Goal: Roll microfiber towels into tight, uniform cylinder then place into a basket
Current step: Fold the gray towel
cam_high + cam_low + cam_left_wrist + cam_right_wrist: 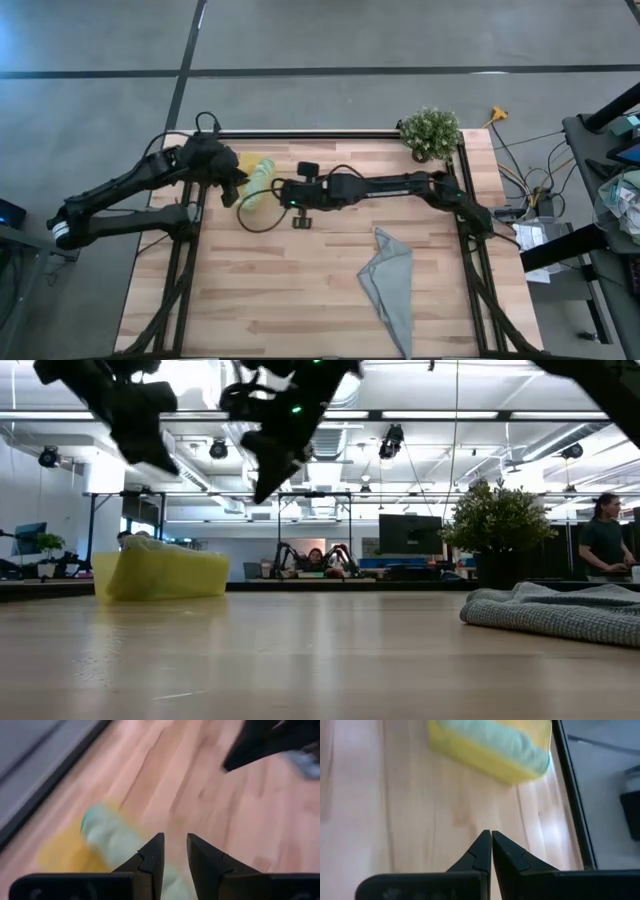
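Observation:
The light green towel (262, 176), rolled into a cylinder, lies inside the yellow basket (247, 197) at the table's far left; its top shows above the basket's rim (160, 575). The grey-blue towel (390, 285) lies crumpled and flat on the table at the near right. My left gripper (175, 837) hovers above the basket's left side, only slightly open, with nothing between its fingers. My right gripper (491, 834) hangs in the air just right of the basket, shut and empty. The rolled green towel (490, 737) and the basket (480, 757) also show ahead in the right wrist view.
A potted plant (430, 132) stands at the table's far right corner. Bare wood lies between the basket and the grey-blue towel (560, 612). Black frame rails run along the table's edges. People stand in the room beyond the table.

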You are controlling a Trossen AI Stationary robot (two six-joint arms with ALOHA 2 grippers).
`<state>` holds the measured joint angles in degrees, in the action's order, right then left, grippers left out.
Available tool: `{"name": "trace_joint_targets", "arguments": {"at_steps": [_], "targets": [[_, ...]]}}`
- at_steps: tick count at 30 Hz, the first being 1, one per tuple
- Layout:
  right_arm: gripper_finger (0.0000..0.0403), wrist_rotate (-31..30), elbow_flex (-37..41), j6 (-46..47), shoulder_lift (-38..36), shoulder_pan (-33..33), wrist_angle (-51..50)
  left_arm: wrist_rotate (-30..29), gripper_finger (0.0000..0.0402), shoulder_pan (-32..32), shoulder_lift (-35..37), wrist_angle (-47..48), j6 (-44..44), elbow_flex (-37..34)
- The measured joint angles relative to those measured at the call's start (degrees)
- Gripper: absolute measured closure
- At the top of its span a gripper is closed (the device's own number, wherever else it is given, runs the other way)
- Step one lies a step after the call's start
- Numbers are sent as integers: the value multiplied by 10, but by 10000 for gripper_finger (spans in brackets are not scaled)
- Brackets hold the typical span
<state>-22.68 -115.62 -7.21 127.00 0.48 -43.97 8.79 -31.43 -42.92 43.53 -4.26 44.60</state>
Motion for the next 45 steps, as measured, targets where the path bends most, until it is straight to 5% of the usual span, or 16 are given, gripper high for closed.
{"name": "trace_joint_targets", "arguments": {"at_steps": [11, 16, 22, 28, 38, 45], "targets": [[394, -30, 425, 146, -307, 83, 158, -47, 334, 278, -25, -271, 50, -36], [394, -29, 590, 237, -423, 157, 232, -52, 334, 369, -121, -397, 76, -57], [394, -27, 693, 308, -511, 259, 250, -64, 334, 430, -267, -481, 69, -25], [394, 40, 723, 406, -521, 328, 250, -65, 334, 453, -407, -485, 46, 59], [394, 67, 678, 546, -428, 436, 219, -65, 334, 481, -574, -520, -143, 213], [394, 101, 540, 684, -325, 503, 13, -62, 334, 460, -591, -500, -190, 272]]}}
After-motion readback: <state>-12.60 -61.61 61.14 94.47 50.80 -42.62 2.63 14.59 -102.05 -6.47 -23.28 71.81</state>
